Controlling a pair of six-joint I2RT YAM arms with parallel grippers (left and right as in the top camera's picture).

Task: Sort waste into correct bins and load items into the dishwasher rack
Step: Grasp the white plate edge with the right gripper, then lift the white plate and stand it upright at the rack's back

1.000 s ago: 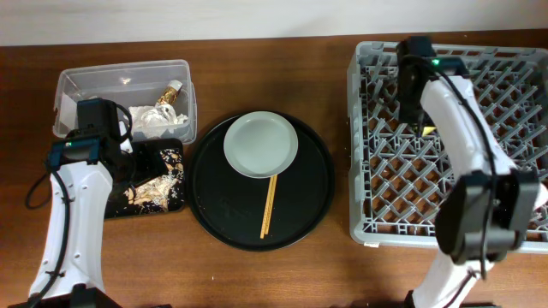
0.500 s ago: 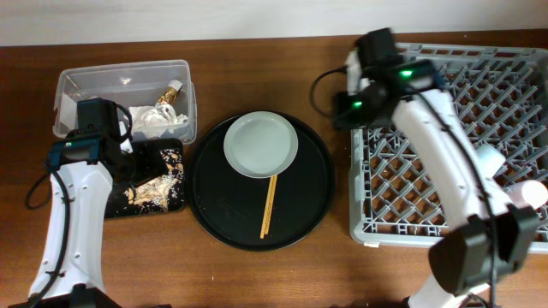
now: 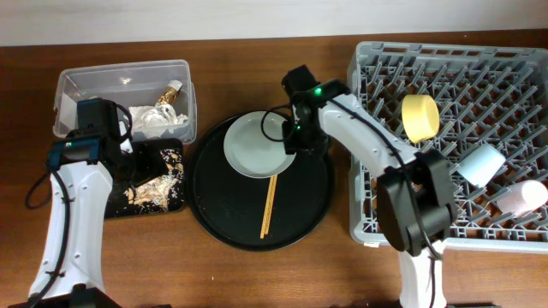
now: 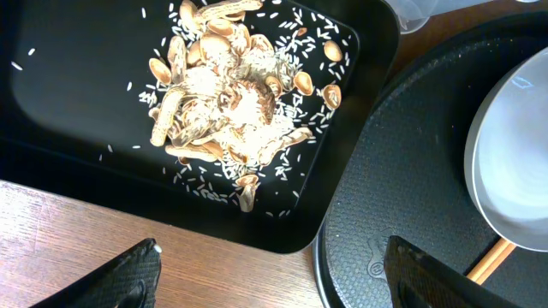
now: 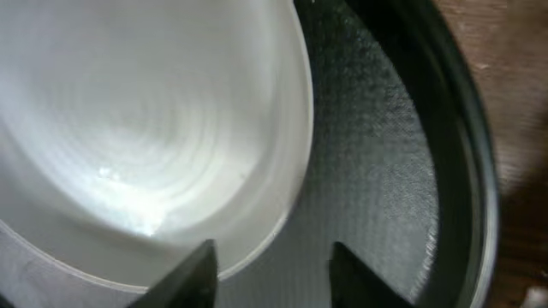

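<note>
Grey-green plate point(image 3: 257, 147) rim lies between the right gripper's point(image 5: 274, 275) parted fingers: lower squarely, then pinch its edge firmly.

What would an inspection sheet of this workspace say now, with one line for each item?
Surface: brown wooden table.
Job's things: yellow bowl, light-blue cup and pink cup lie in the grey rack; plate and chopsticks on the round black tray; napkins and gold wrapper in the clear tub; food scraps in the black rectangular tray.
Clutter: nothing seen.
Grippers: left gripper open, above the table beside the rectangular tray's corner; right gripper open, jaws astride the plate's rim.
Cables: black cable loops beside the left arm.
Surroundings: pale wall behind the table.
</note>
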